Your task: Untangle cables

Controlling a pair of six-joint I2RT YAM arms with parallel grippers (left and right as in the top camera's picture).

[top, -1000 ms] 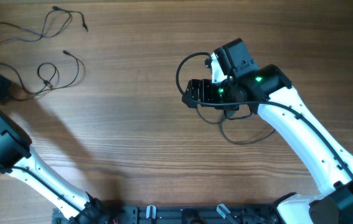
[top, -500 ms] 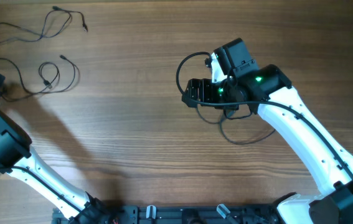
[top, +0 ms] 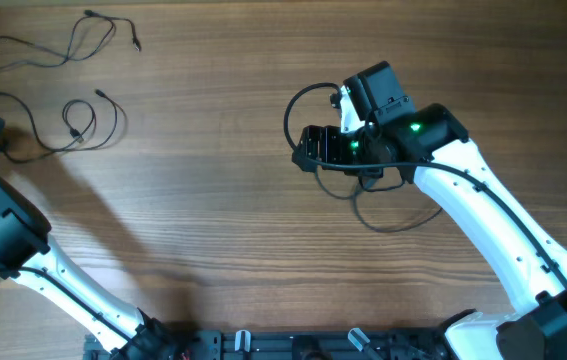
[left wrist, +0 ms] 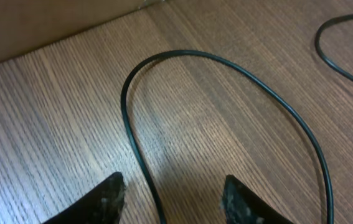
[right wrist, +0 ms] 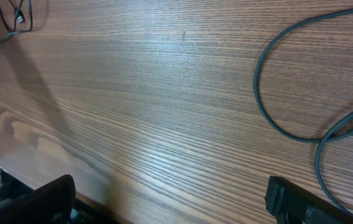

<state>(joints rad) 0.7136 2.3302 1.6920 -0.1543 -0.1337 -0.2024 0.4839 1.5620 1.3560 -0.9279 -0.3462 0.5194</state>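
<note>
- Wooden table [top: 213, 230]: thin cable [left wrist: 176, 52] is laid looping ahead of left gripper [left wrist: 172, 186], one run between its parted, empty jaws.
- Right gripper [right wrist: 171, 185]: spread wide, nothing held, well apart.

A robot lab bench: wood-grain table [top: 213, 210] bearing white arms [top: 483, 215].

Left gripper [left wrist: 173, 194] over a loop of cable

The two dark fingertips [left wrist: 111, 198] stand apart at the bottom of the view. A thin black cable [left wrist: 182, 53] runs up between them without touching either. It climbs the wooden table [left wrist: 51, 124], bends into a wide arch close to the table's far edge, then falls away to the lower right. A second black cable [left wrist: 325, 43] curves through the upper right corner, apart from the first.
</note>
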